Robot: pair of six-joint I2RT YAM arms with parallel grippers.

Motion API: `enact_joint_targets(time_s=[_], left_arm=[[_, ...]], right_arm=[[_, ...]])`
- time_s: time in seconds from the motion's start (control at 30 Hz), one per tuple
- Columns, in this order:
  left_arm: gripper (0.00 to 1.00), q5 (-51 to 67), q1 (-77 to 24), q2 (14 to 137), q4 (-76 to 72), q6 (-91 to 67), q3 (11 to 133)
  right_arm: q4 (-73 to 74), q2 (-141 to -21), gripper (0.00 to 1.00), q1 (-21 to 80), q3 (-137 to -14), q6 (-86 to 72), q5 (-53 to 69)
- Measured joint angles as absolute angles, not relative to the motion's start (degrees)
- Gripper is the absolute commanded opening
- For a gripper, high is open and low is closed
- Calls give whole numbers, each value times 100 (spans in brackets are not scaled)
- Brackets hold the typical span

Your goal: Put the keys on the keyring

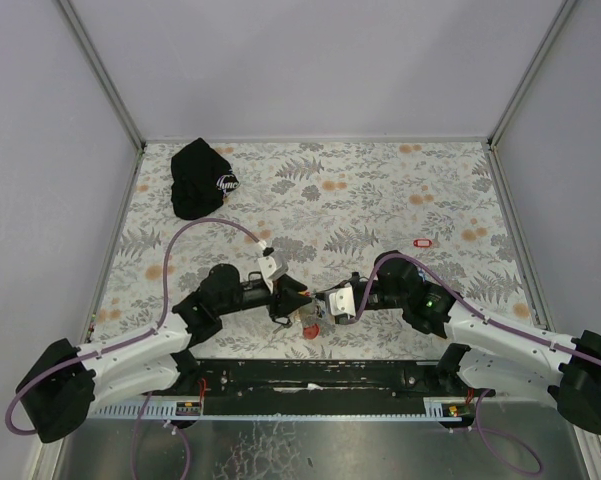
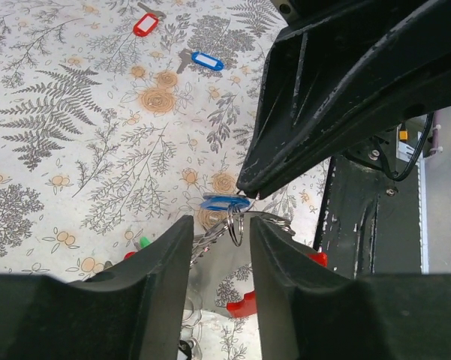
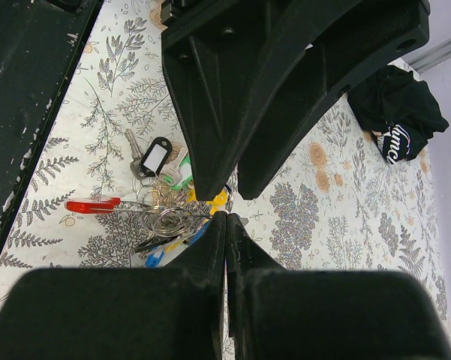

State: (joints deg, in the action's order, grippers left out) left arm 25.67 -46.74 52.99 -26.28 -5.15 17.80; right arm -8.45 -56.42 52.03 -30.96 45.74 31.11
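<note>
**Two grippers crowd one thin ring near table's front edge**

The L gripper stands part-open, fingers either side of the thin keyring w/o visibly pinching it. The R gripper is clenched tight, almost tip-to-tip w/ the L one. A blue-tagged key sits right at its tip, but whether it is actually pinched can't be told. Beneath them the rest of the keys hang bunched w/ the ring's red plastic piece above the floral table, close to the arms' bases. A stray blue key and a stray red key lie well apart from the bunch, not yet on the ring. The black cap sits in the far-left corner, out of play.

Risks, as judged from here:
- W/ the L jaws not closed on the ring, a push from the R tip would prob. swing the ring aside rather than thread anything.
- If R's hold on the blue tag is marginal, the key may drop into the bunch, where it would be hard to single out.
- The fingertips are so close that a small misjudged move could knock them together & swing the cluster toward the front edge.
- The ring shows edge-on & its split isn't visible, so alignment looks uncertain.
</note>
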Motion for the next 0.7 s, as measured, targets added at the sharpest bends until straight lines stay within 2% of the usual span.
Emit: enact_joint_targets(time_s=[0.2,0.3,0.7], left_arm=[[13,2626,-4646,5476,-2635,-523,1870],[0,2687,-4644,5551,-2639,-526,1903],[0,2488,-4650,5170,-2753,-880,1767]], right_arm=[[-845,-5642,0,5203,-3098,4574,3111],[-845,-5640,0,5203,-3098,4571,3111],[-943,-5315,0,5221,-2978,4431,3046]])
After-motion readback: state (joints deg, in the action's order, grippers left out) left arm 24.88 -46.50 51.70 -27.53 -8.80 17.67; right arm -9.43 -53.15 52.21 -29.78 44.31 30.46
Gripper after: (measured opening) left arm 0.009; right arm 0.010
